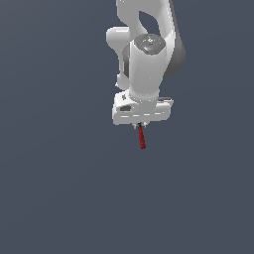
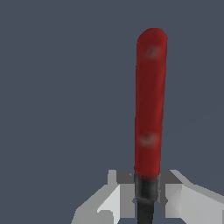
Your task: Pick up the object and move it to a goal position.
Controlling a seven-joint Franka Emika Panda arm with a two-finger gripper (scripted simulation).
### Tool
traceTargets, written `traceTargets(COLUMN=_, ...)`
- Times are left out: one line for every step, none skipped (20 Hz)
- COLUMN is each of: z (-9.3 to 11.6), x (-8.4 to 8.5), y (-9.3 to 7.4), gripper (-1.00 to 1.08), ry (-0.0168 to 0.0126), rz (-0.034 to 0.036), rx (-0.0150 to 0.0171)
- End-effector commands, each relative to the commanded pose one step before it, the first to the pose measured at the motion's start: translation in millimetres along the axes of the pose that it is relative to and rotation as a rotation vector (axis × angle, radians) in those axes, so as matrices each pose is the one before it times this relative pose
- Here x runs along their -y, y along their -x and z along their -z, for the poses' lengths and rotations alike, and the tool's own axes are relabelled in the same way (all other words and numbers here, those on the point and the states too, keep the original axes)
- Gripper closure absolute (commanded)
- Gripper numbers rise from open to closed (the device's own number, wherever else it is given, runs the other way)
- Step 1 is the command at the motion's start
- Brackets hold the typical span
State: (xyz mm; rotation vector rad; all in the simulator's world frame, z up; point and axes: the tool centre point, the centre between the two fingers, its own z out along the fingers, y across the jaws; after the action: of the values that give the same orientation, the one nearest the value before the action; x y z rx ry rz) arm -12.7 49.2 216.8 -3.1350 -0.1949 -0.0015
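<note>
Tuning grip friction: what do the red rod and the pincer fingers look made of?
Thin dark-red rod with a blackish end: smooth, slightly glossy, plastic-like; pale highlights show, material uncertain. White pincer fingers: matte, flat-faceted, plastic or painted metal; a render leaves that open.

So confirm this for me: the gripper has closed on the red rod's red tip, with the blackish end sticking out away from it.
Not quite. The gripper is closed on the blackish end of the red rod, and the red length is what sticks out away from it. The wrist view shows this plainly; the exterior view also has the red part hanging below the gripper.
</note>
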Motion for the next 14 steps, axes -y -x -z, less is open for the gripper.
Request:
traceTargets(z=24.40, x=-5.31, y=-8.17, gripper=1.08, ry=-0.00012, rz=0.00024, rx=0.00065)
traceTargets(z=9.31, x=-1.71, y=-3.52, gripper=1.08, ry=-0.00009, rz=0.00066, rx=0.00017)
traceTargets(z=9.03, x=-2.01, y=-3.36, gripper=1.08, ry=0.00000, rz=0.00000, rx=0.00000)
traceTargets(z=8.50, x=-1.90, y=-3.21, gripper=1.08, ry=0.00000, rz=0.00000, rx=0.00000)
traceTargets(z=7.98, x=-1.79, y=-3.05, gripper=1.08, ry=0.00000, rz=0.00000, rx=0.00000)
traceTargets(z=7.45, x=-1.67, y=-2.89, gripper=1.08, ry=0.00000, rz=0.00000, rx=0.00000)
traceTargets(z=6.94, x=-1.56, y=-2.73, gripper=1.08, ry=0.00000, rz=0.00000, rx=0.00000)
traceTargets(z=6.42, x=-1.45, y=-2.57, gripper=1.08, ry=0.00000, rz=0.00000, rx=0.00000)
traceTargets(z=5.92, x=-1.34, y=-2.40, gripper=1.08, ry=0.00000, rz=0.00000, rx=0.00000)
traceTargets(z=5.42, x=-1.23, y=-2.23, gripper=1.08, ry=0.00000, rz=0.00000, rx=0.00000)
traceTargets(z=4.87, x=-0.86, y=-2.11, gripper=1.08, ry=0.00067, rz=0.00008, rx=0.00014)
traceTargets(z=4.44, x=-1.01, y=-1.89, gripper=1.08, ry=0.00000, rz=0.00000, rx=0.00000)
traceTargets(z=3.98, x=-0.91, y=-1.72, gripper=1.08, ry=0.00000, rz=0.00000, rx=0.00000)
traceTargets(z=3.54, x=-0.81, y=-1.56, gripper=1.08, ry=0.00000, rz=0.00000, rx=0.00000)
